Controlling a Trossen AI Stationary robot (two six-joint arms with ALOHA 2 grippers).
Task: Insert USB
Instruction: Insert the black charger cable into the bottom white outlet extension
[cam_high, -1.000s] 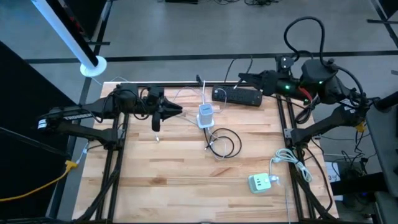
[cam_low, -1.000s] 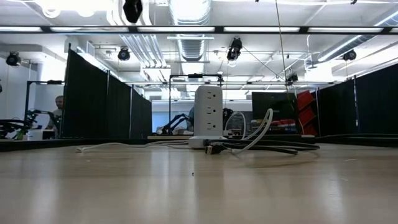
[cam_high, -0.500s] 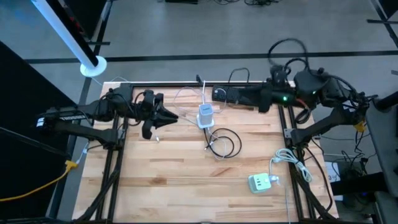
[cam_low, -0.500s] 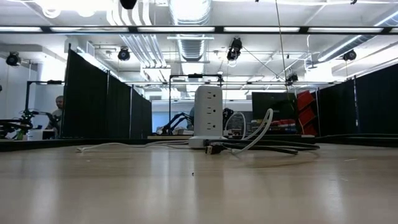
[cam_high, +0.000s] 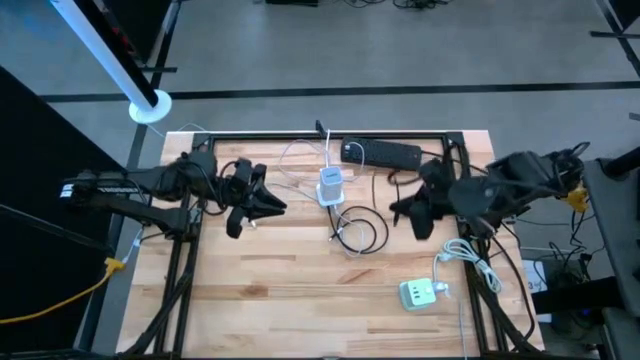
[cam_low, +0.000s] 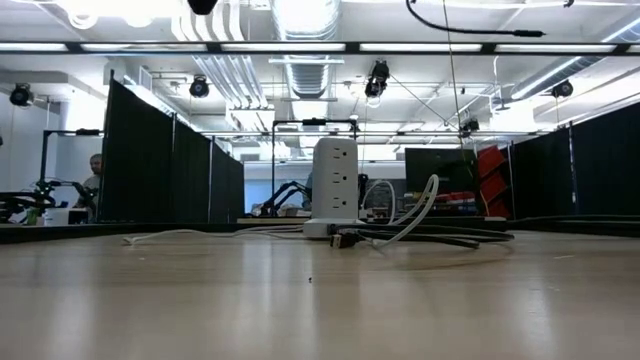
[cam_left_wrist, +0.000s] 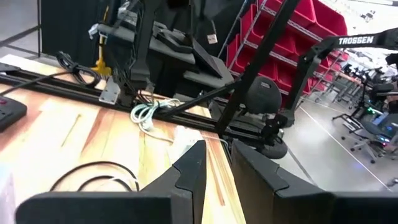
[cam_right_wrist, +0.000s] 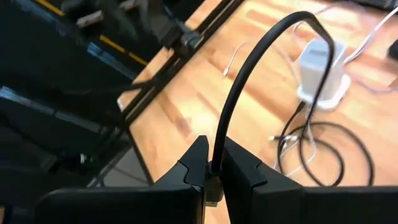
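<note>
A white power tower (cam_high: 331, 186) (cam_low: 334, 180) (cam_right_wrist: 320, 71) stands upright on the wooden table, beyond its middle. A black cable lies coiled (cam_high: 362, 232) (cam_right_wrist: 329, 155) just near of it. My right gripper (cam_high: 397, 212) (cam_right_wrist: 212, 163) hovers right of the coil, shut on another black cable's end. My left gripper (cam_high: 278, 207) (cam_left_wrist: 217, 165) hangs left of the tower and points at it. Its fingers stand a narrow gap apart with nothing between them. My right gripper pinches this other black cable (cam_right_wrist: 216, 155) between its two fingers, close to the plug end (cam_right_wrist: 211, 191), which sticks out on the wrist side. The cable rises from the fingers in a lifted arc (cam_right_wrist: 267, 37) and comes down to a free end hanging in the air.
A black power strip (cam_high: 382, 153) lies along the far edge. A white charger block (cam_high: 418, 293) with a bundled white cable (cam_high: 475, 262) sits at the near right corner. Thin white cords (cam_high: 290, 158) trail left of the tower. Bare wood lies near the front.
My right arm has swung from the far edge by the power strip toward the near side and down over the table, ending right of the black coil. My left gripper has shifted a little toward the near edge. The tower and the coil have stayed put.
</note>
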